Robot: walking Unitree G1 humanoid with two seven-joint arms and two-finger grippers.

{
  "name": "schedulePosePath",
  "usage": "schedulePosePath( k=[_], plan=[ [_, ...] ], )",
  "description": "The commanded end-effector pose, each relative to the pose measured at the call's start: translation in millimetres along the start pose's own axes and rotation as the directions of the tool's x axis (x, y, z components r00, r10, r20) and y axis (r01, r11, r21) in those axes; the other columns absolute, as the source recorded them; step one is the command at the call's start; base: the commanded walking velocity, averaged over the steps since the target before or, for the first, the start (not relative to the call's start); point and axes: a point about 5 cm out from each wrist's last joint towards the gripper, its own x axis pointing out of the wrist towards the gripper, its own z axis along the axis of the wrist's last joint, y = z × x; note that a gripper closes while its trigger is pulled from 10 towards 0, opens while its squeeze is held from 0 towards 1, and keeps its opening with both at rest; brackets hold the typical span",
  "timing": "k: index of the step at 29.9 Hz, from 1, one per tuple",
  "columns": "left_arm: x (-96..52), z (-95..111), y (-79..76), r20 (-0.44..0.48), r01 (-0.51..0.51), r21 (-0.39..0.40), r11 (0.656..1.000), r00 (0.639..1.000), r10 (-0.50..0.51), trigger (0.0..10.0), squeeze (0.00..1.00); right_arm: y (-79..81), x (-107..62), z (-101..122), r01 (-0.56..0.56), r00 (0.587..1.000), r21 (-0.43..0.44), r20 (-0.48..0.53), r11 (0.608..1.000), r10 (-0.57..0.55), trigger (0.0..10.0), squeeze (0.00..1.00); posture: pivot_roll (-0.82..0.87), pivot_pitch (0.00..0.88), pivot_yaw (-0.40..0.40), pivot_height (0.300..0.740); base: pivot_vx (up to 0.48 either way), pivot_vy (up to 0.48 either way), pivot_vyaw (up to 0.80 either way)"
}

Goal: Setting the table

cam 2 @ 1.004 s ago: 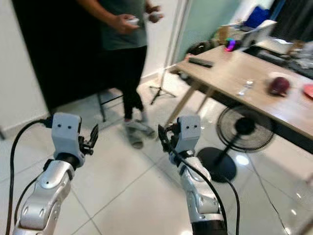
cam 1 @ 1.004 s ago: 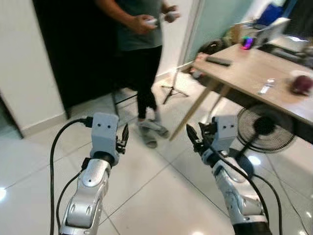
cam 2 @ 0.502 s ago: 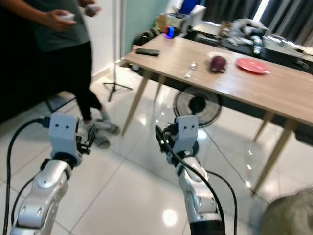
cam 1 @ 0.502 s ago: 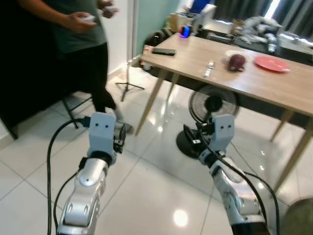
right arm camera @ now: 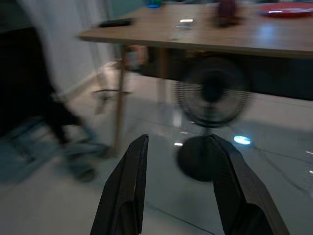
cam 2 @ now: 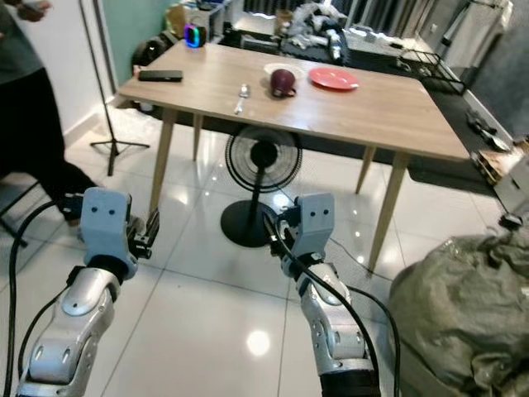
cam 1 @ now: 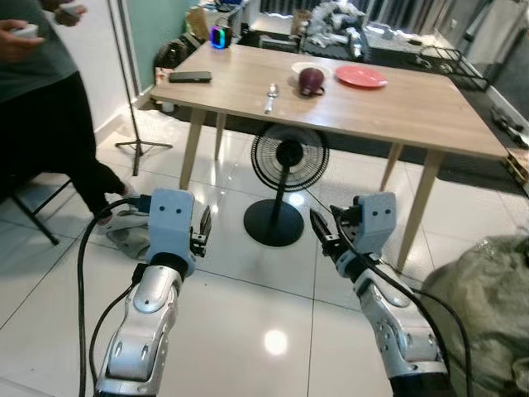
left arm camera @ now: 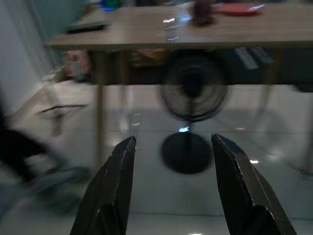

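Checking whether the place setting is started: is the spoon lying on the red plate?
No, the spoon lies on the bare wooden table, apart from the red plate.

Head views look down at table [cam 1: 413, 107]; wrist views face fan [left arm camera: 193, 90]

The right gripper [right arm camera: 177, 188] holds its two black fingers apart, empty; beyond them, blurred, a fan [right arm camera: 213, 93] stands under the wooden table [right arm camera: 274, 39].
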Motion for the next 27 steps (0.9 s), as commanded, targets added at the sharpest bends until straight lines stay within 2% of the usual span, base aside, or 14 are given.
schedulePosePath(
  k=[1, 12, 15, 20, 27],
  plan=[
    [-0.1, -3, -2.0, -0.011, 0.008, 0.004, 1.000, 1.000, -0.008, 10.0, 0.00, -1.8, -1.4, -2, 0.007, 1.000, -0.001, -0.007, 1.000, -0.007, 10.0, 0.00, -0.01, 0.000, -0.002, 0.740, 0.000, 0.000, -0.80],
    [0.4, -1, -1.3, -0.003, 0.003, -0.007, 1.000, 1.000, -0.003, 10.0, 0.00, -1.2, 0.0, 0, 0.002, 1.000, -0.013, 0.004, 1.000, -0.002, 10.0, 0.00, -0.01, 0.000, -0.003, 0.740, 0.000, 0.000, -0.80],
    [1.7, 1, 1.3, 0.019, -0.029, 0.013, 0.999, 0.999, 0.029, 10.0, 0.00, 1.4, 0.1, 2, -0.015, 1.000, -0.019, 0.022, 1.000, 0.015, 10.0, 0.00, -0.01, 0.000, -0.004, 0.740, 0.086, 0.000, 0.00],
    [5.2, 3, 7.2, 0.028, -0.091, 0.020, 0.996, 0.996, 0.090, 10.0, 0.04, 3.6, 0.6, 5, -0.027, 0.999, -0.006, 0.035, 1.000, 0.027, 10.0, 0.00, -0.01, 0.000, -0.004, 0.740, 0.447, 0.000, 0.00],
    [5.8, 3, 9.0, 0.031, -0.094, 0.025, 0.995, 0.995, 0.093, 10.0, 0.02, 8.3, 0.5, 7, -0.053, 0.997, 0.009, 0.050, 0.999, 0.053, 10.0, 0.00, -0.01, 0.000, -0.001, 0.740, 0.480, 0.000, 0.00]
  ],
)
